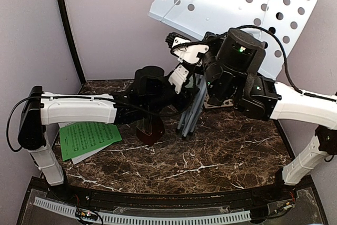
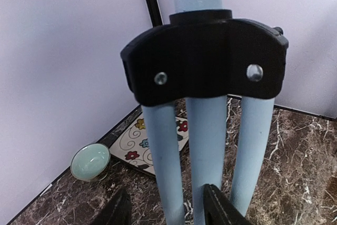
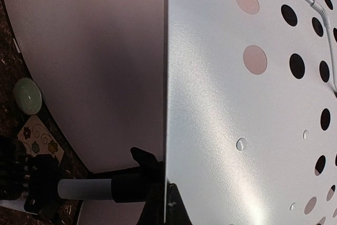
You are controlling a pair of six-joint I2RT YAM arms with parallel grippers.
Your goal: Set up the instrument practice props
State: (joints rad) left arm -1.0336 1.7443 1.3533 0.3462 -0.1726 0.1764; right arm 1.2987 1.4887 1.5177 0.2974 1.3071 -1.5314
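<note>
A: Starting with the left gripper (image 2: 168, 210), what's the state?
B: Jaws apart, fingers (image 2: 118, 210) flanking one of the pale legs (image 2: 163, 156). A gap shows on the 9 o'clock finger's side, so no clamp. Black collar (image 2: 205, 56) joins the three legs right above, at 12 o'clock.
A: Right gripper (image 3: 164, 206)?
B: Closed, pinching the edge of the white holed desk (image 3: 237, 104). Desk is up off the table, tilted, at 1 o'clock in the top view.
A: Rest of the props?
B: Legs are bunched together, feet on the marble table (image 1: 221, 156) near centre. Metronome (image 1: 150, 130) stands just at 9 o'clock of the feet, partly under the left arm. Green and white sheets (image 1: 87, 138) lie flat at 8 o'clock, well apart from the legs.
A: Clutter?
B: Small green bowl (image 2: 89, 162) and flower tile (image 2: 139, 140), at 8 o'clock of the legs in the left wrist view, by the wall, just beside each other.
</note>
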